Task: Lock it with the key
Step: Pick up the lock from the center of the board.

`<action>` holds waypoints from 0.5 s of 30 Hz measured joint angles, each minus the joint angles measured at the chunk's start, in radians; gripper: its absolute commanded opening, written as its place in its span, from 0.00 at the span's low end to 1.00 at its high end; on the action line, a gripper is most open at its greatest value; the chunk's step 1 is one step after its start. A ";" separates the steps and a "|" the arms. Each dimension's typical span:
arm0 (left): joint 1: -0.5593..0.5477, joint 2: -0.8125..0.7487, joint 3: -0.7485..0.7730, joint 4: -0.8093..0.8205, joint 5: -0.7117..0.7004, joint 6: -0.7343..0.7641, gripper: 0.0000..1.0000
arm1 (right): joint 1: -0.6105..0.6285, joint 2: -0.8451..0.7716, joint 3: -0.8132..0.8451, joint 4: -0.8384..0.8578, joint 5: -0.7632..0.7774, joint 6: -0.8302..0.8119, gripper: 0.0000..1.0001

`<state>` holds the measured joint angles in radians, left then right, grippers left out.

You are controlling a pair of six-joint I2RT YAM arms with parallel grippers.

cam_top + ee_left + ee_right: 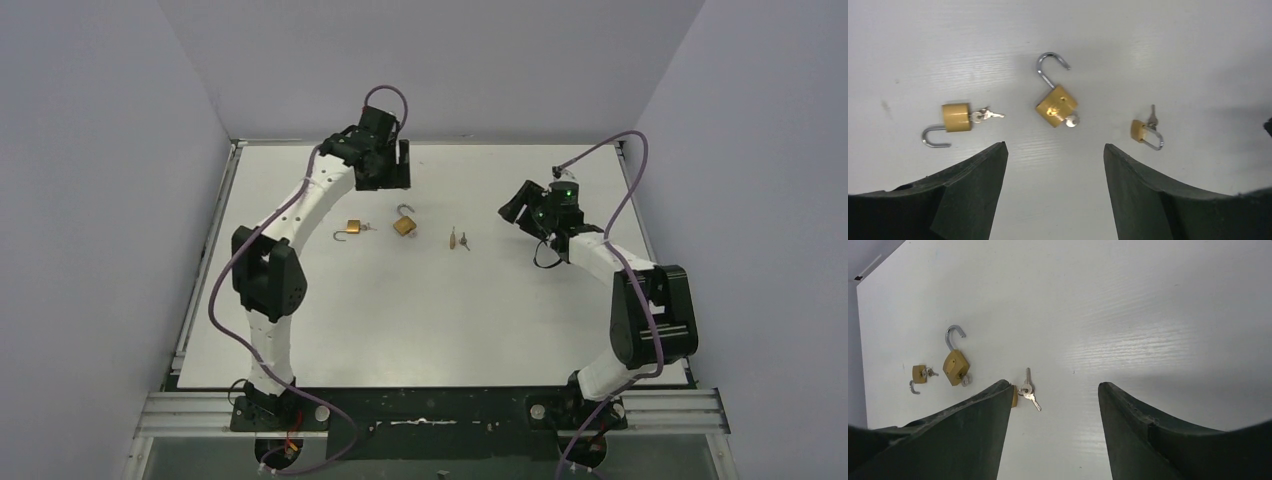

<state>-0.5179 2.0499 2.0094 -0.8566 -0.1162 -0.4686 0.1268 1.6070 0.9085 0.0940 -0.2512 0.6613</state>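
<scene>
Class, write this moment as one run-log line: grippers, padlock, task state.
left gripper open, empty | right gripper open, empty | middle padlock on table, shackle open, key inserted | locking not yet done

R wrist cam: small padlock [1014, 396] was mostly hidden behind right end effector [1054, 385] finger [973, 430]; top cam: its keys [464, 241] were visible just right of it.

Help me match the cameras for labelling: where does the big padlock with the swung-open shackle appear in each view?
Top external: the big padlock lies mid-table, between the two arms.
Left wrist: upper centre of the picture.
Right wrist: left side, about mid-height.
Shared landmark: the leftmost padlock, smaller, lies just to its left in all three views.
</scene>
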 measured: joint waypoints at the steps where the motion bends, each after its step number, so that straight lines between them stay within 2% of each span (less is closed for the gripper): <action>1: 0.030 -0.016 -0.020 0.002 0.010 0.032 0.68 | 0.001 -0.010 -0.004 -0.005 0.000 -0.002 0.65; 4: 0.080 -0.010 -0.051 -0.001 0.044 0.148 0.70 | 0.006 -0.027 -0.012 -0.026 -0.003 -0.009 0.66; 8: 0.067 0.065 -0.070 -0.015 0.108 0.325 0.83 | 0.006 -0.046 -0.024 -0.063 -0.012 -0.023 0.71; 10: 0.053 0.105 -0.079 -0.015 0.132 0.393 0.84 | 0.006 -0.065 -0.032 -0.084 -0.018 -0.027 0.72; 15: 0.040 0.153 -0.085 -0.009 0.174 0.489 0.84 | 0.006 -0.147 -0.071 -0.129 -0.027 -0.043 0.85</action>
<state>-0.4782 2.2032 1.9247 -0.8658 0.0574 0.0208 0.1326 1.4597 0.8375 -0.0349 -0.2783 0.6178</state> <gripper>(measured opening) 0.840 0.801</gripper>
